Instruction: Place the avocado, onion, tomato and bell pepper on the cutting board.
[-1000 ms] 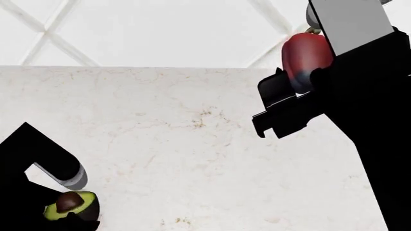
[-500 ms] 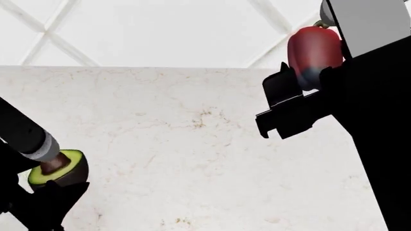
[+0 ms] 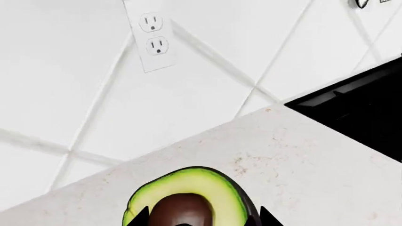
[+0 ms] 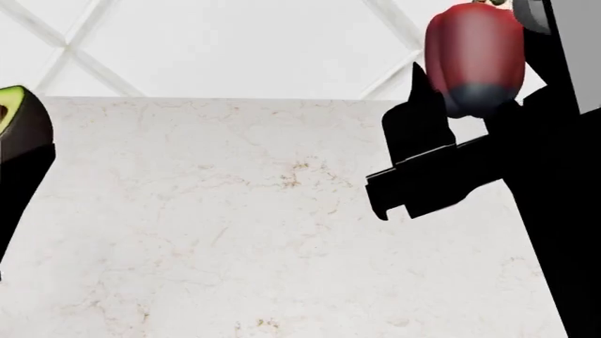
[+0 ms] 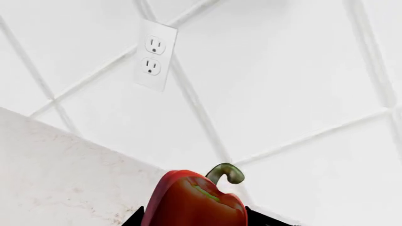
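Note:
The halved avocado (image 3: 188, 197) shows yellow-green flesh and a brown pit, and my left gripper (image 3: 201, 219) is shut on it, one black fingertip at each side. In the head view the avocado (image 4: 21, 123) sits cut off at the left edge, held above the counter. The dark red bell pepper (image 4: 474, 56), grey-blue at its lower end, is held high at the upper right with my right gripper (image 4: 469, 109) shut on it. In the right wrist view the bell pepper (image 5: 195, 202) stands between the fingers with its green stem up. The onion, tomato and cutting board are out of view.
A pale marble counter (image 4: 263, 232) spreads below both arms and ends at a white tiled wall (image 4: 235, 42). A wall outlet (image 3: 152, 40) shows in the left wrist view and the outlet (image 5: 152, 56) in the right. A black recess (image 3: 364, 113) borders the counter.
My left gripper has lifted the avocado from the lower left up to the left edge of the head view. My right gripper has risen slightly with the bell pepper.

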### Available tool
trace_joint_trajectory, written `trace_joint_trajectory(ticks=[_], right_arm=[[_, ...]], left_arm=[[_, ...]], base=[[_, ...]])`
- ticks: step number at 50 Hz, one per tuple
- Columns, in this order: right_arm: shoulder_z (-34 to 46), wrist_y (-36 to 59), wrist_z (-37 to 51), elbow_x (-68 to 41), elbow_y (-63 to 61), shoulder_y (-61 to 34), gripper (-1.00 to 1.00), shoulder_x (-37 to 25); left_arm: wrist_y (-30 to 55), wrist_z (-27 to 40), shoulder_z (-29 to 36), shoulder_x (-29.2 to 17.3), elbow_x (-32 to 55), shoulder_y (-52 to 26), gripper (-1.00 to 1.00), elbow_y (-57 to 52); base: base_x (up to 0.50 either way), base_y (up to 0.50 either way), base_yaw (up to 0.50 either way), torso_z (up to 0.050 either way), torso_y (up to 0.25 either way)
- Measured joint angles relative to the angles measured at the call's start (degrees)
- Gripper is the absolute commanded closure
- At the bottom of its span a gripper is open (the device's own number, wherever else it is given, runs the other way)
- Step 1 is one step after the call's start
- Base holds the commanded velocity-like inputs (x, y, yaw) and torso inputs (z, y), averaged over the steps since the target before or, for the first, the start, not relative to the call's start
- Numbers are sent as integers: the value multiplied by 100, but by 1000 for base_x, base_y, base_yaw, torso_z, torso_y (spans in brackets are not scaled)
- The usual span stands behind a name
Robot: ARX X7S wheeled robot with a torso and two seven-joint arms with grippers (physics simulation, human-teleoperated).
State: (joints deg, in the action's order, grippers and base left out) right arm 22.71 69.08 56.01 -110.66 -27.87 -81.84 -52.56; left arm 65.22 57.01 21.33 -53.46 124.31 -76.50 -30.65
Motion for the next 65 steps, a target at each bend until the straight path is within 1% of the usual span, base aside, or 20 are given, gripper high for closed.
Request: trace_joint_trajectory(ticks=[11,23,41,53,65], right_arm=[[-161,-309,424,-558,-376,-74,100,-200],[-167,-446,654,-859,-539,-137,100,-309],[-226,-516,680,-977,-616,-159,100,-451],[-289,-607,618,-873,-714,32,100,-442],[-375,-739,627,-914,-798,167,100,-525]], left_arm=[[-380,193,-475,-431,340,-50,100,-381],[-596,189,-884,-767,499,52,100,-537],[-739,206,-950,-826,625,-83,100,-562],[-811,165,-1018,-852,635,-4,100,-594],[-849,170,-1047,-901,675,-13,100,-632]], base=[[0,0,0,0,0],[-345,-1,0,0,0],[-373,-1,0,0,0],[0,0,0,0,0],[-87,-283,0,0,0]])
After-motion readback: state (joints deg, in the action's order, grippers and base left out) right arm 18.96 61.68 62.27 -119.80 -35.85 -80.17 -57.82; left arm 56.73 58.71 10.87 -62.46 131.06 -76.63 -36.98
